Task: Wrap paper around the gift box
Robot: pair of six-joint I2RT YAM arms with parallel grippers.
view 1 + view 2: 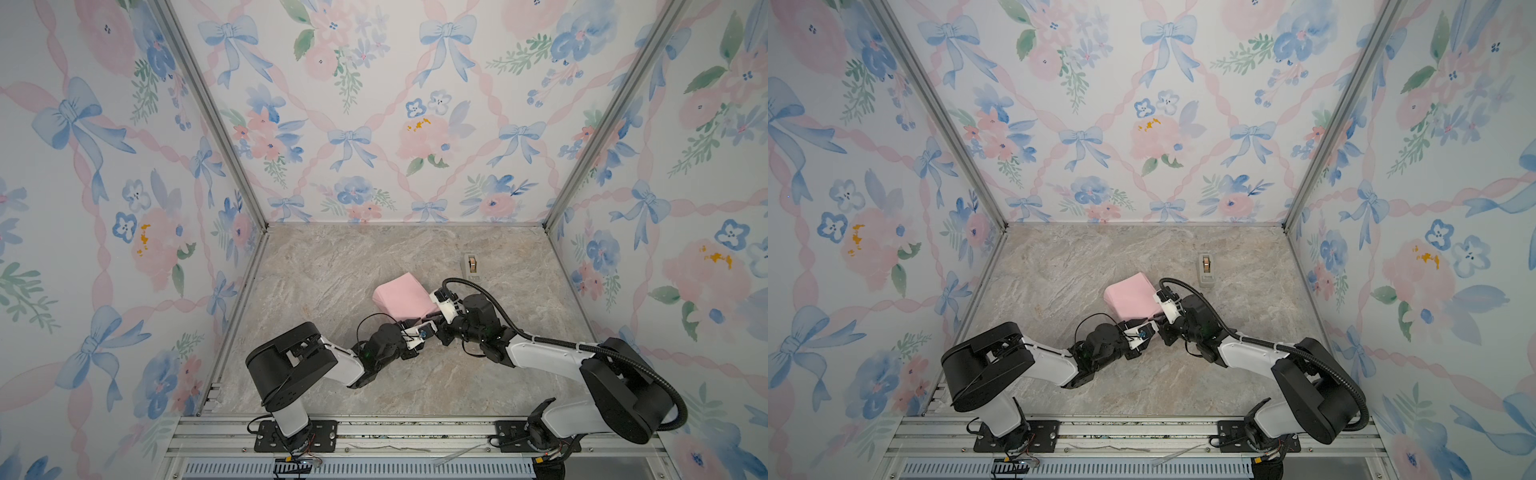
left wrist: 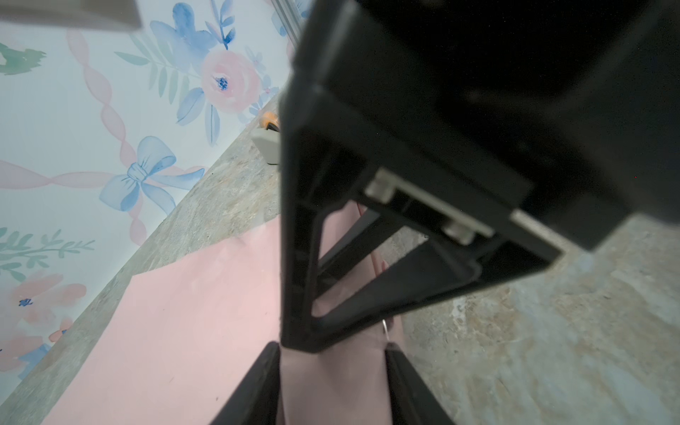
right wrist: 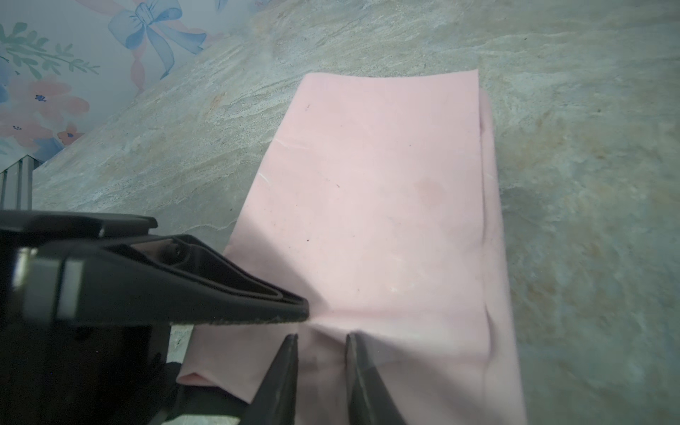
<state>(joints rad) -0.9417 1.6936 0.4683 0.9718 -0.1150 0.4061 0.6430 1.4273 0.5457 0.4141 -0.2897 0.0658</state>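
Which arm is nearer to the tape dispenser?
Right. The right arm is in front of the tape dispenser; the left arm is farther front-left, by the paper.

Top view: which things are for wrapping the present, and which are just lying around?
For the job:
- pink paper, folded over a boxy lump; the gift box itself is hidden
- left tool and right tool, both at the paper's near edge

Just lying about for now:
- tape dispenser, standing apart from the paper, toward the back right, with no tool near it
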